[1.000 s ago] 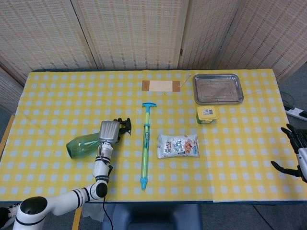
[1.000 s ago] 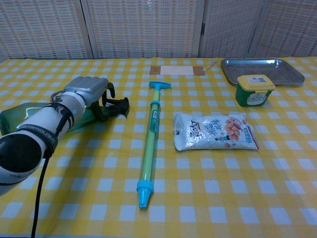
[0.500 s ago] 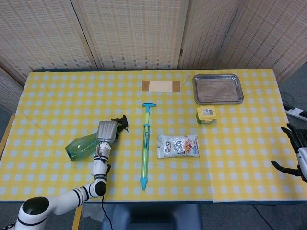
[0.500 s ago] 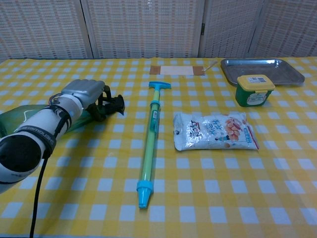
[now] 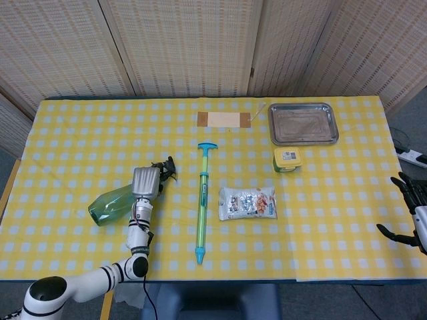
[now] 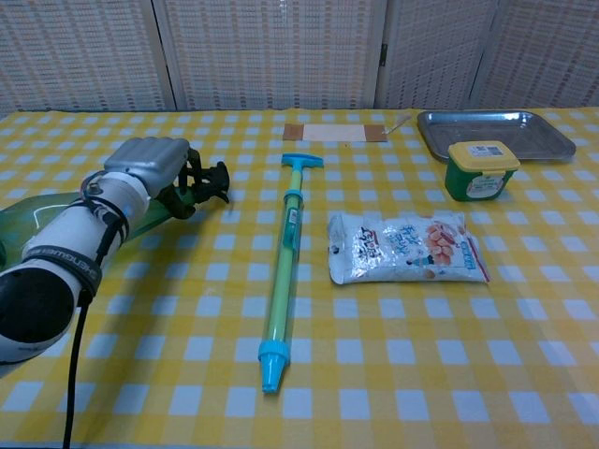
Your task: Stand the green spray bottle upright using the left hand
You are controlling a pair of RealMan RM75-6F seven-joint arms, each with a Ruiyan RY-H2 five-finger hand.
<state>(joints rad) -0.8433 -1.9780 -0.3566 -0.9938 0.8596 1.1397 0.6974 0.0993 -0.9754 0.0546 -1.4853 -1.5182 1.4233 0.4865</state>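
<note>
A worktop (image 5: 333,220) covered in a yellow and white checked cloth fills both views, with woven folding screens behind it.

At the near left side, the left hand (image 5: 146,181) is curled over the neck of the green spray bottle (image 5: 112,205), gripping it just behind the black trigger nozzle. The bottle is tilted, not upright: its rounded base points toward the left edge of the worktop and its nozzle end is raised toward the middle. In the chest view the left hand (image 6: 145,164) shows from behind, its fingers wrapped down around the green spray bottle (image 6: 37,217), with the black nozzle poking out past them to the right.

The right hand (image 5: 410,212) hangs beyond the worktop's right edge, well apart from everything, its dark fingers spread and holding nothing.

Just to the right of the bottle lies a long green and blue water pump toy (image 5: 202,200), running front to back, close to the nozzle but not touching it. Beside that lies a white snack bag (image 5: 247,203). Further back on the right sit a small green tub (image 5: 287,159) with a yellow lid and, just behind it, a metal tray (image 5: 303,123). A brown and white strip (image 5: 224,120) lies flat near the back centre.
</note>
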